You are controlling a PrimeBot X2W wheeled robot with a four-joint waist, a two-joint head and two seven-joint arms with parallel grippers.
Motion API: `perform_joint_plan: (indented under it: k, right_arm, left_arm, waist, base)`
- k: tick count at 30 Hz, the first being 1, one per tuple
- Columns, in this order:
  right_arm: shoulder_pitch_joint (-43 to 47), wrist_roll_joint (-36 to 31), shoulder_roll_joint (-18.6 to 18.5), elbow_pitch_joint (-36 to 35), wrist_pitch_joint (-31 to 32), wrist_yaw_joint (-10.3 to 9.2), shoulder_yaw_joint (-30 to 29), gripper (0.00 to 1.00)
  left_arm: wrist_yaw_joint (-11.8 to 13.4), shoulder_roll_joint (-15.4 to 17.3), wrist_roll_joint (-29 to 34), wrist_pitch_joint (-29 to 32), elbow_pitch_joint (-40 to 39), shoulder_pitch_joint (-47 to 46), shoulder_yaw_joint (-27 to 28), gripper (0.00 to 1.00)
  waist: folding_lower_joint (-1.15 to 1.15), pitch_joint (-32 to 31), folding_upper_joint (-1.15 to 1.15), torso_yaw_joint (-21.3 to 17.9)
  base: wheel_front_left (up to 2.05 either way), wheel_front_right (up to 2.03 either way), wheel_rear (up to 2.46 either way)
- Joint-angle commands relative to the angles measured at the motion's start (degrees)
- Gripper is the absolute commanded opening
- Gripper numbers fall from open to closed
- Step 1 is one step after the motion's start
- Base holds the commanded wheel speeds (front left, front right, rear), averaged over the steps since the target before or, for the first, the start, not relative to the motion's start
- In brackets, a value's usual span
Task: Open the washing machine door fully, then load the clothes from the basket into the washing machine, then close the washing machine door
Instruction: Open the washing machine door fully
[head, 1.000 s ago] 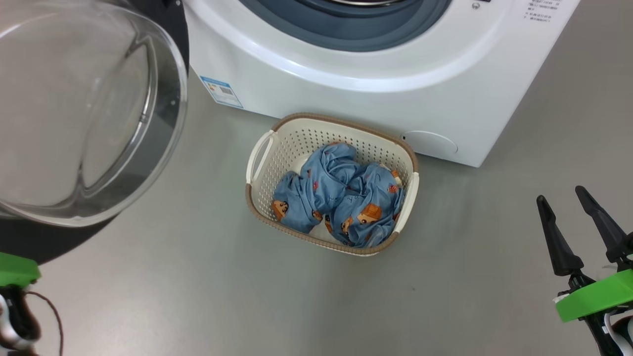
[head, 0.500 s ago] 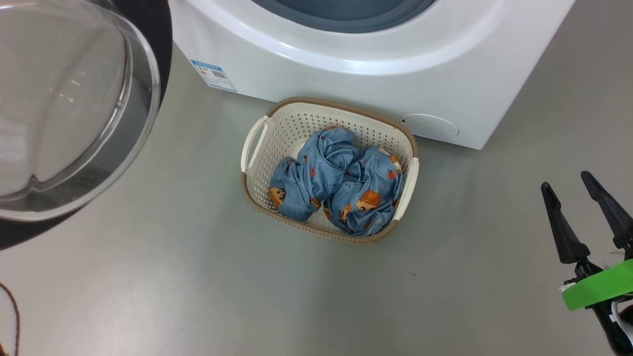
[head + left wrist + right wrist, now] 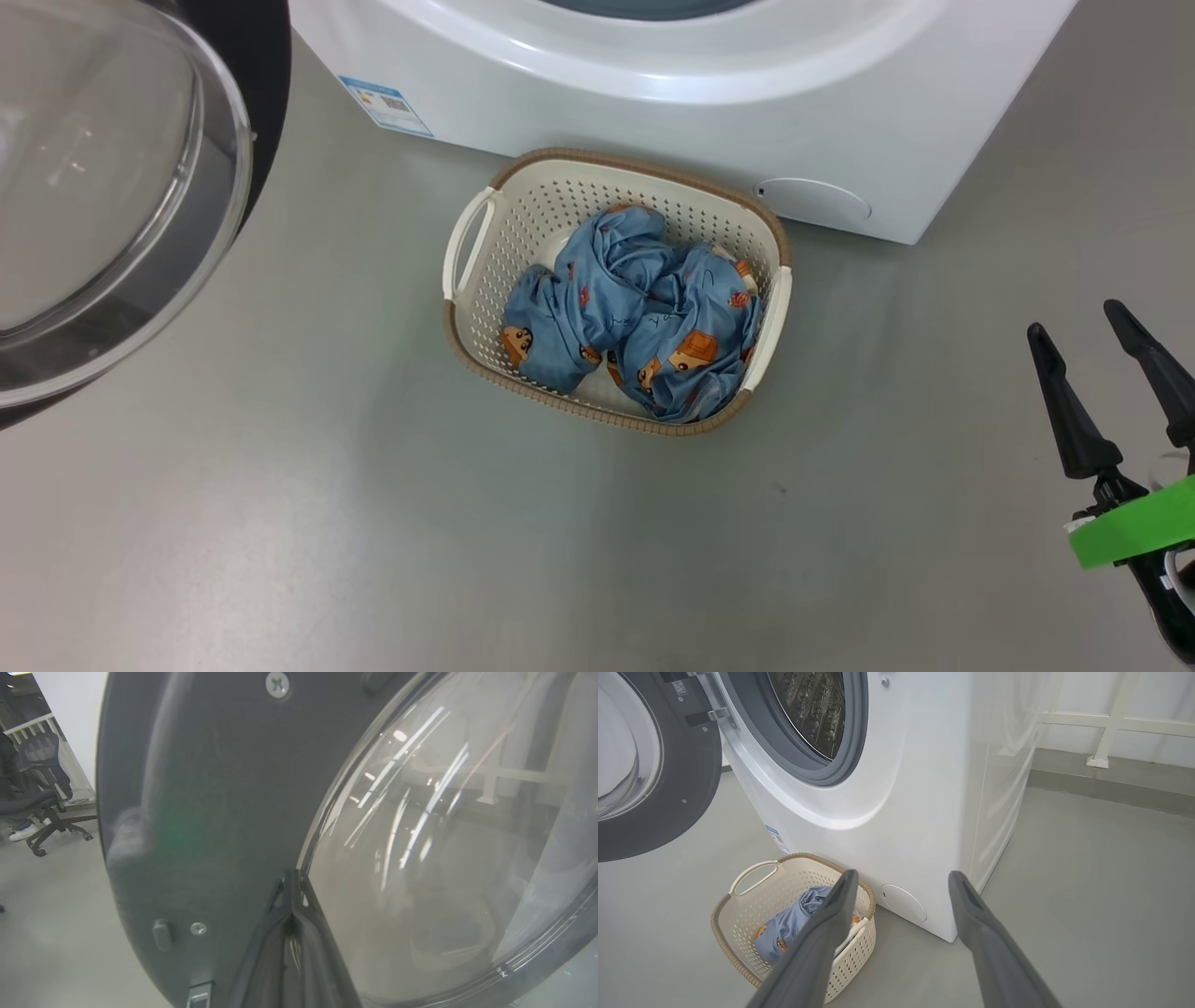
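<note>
So, door [image 3: 103, 187]: swung open, at the left of the washer [image 3: 653, 112].
basket [image 3: 523, 224]: on the floor [image 3: 373, 513], just in front of the washer.
clothes [image 3: 635, 308]: bunched inside the basket.
left pincer [image 3: 292, 879]: pressed together, empty, tips at the door's inner face where the dark rim meets the glass.
right pincer [image 3: 1075, 317]: spread, empty, over the floor, well right of the basket.

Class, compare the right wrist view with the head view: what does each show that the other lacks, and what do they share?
Right wrist, not head: the steel drum and a white railing. Head, not right wrist: the green band at the base of the right tool. Both: the basket with clothes, the open door, the washer with its blue label and round cover, and the open right tool.
</note>
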Motion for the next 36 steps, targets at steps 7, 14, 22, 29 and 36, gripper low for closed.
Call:
perform_joint_plan:
  k: [7,14,22,29,36]
  right_arm:
    - [-0.5,0.2,-0.7,-0.9,-0.6,0.25,1.1,1.0]
    - [0.5,0.2,1.4,0.0,-0.6,0.25,1.1,1.0]
    - [2.8,0.2,3.5,0.8,-0.6,0.25,0.5,1.0]
    - [4.8,0.3,5.0,1.2,-0.6,0.25,0.1,1.0]
    - [6.1,0.1,6.5,1.3,-0.6,0.25,0.0,1.0]
  left_arm:
    - [0.4,3.3,2.0,-0.4,-0.8,-0.7,1.9,0.0]
    - [-1.7,1.6,3.5,-0.4,-3.3,3.1,2.2,0.0]
    - [-5.2,-1.4,5.0,-0.4,-9.8,9.3,2.2,0.0]
    - [-10.1,-3.9,5.5,-0.4,-16.7,14.7,2.7,0.0]
    - [-12.3,-5.8,7.8,-0.4,-20.0,19.3,0.3,0.35]
  waist:
    - [0.0,-0.9,0.0,-0.1]
    - [0.0,-4.6,0.0,-0.3]
    - [0.0,-9.7,0.0,-0.6]
    - [0.0,-13.2,0.0,-1.2]
    - [0.0,-15.4,0.0,-2.7]
  base:
    - [0.0,0.0,0.0]
    - [0.0,0.0,0.0]
    - [0.0,0.0,0.0]
    - [0.0,0.0,0.0]
    - [0.0,0.0,0.0]
